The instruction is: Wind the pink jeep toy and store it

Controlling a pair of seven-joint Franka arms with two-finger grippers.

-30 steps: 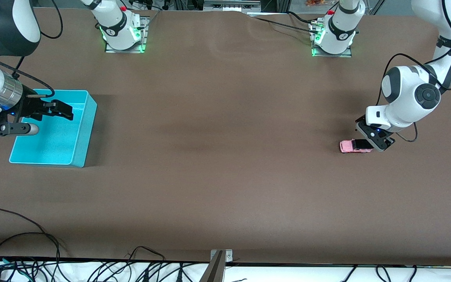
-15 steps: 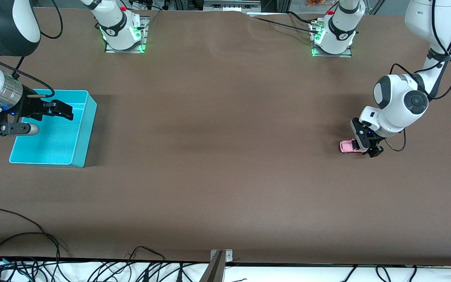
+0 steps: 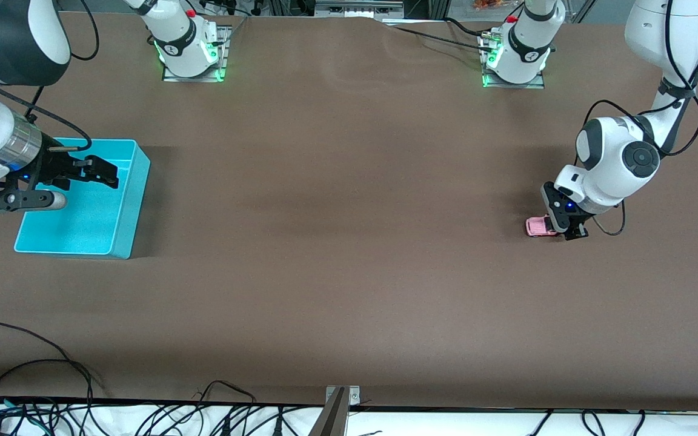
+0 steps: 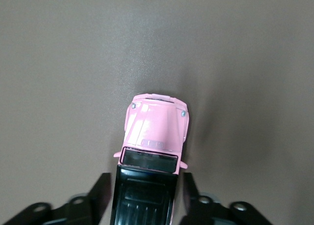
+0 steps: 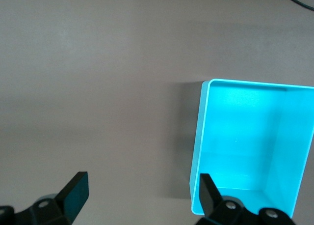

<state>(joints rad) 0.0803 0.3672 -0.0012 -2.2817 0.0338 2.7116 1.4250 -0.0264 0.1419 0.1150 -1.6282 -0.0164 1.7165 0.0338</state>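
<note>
The brown desk [image 3: 349,242] fills the picture, with the two arm bases along its top edge and a tangle of black cables [image 3: 82,412] hanging off the edge nearest the front camera. Over at the right arm's end sits the turquoise bin [image 3: 125,206], open-topped with nothing lying inside it, and the right end effector [image 3: 97,171] hangs in the air over that bin; its wrist view shows the two dark fingers [image 5: 73,193] spread wide apart with only desk and bin rim between them, so this arm is simply waiting. Now to the left arm's end of the desk, well apart from the bin: the left end effector [image 3: 564,225] is right down at desk level, planted over the rear half of the pink jeep toy [image 3: 537,227]. From the left wrist view the little car [image 4: 154,136] sits on its wheels on the desk, pink bonnet pointing away from the wrist, black roof tucked between the fingers [image 4: 100,195], one on each flank and still clear of the body, closing on the jeep's sides. The pink nose pokes out toward the right arm's end.
</note>
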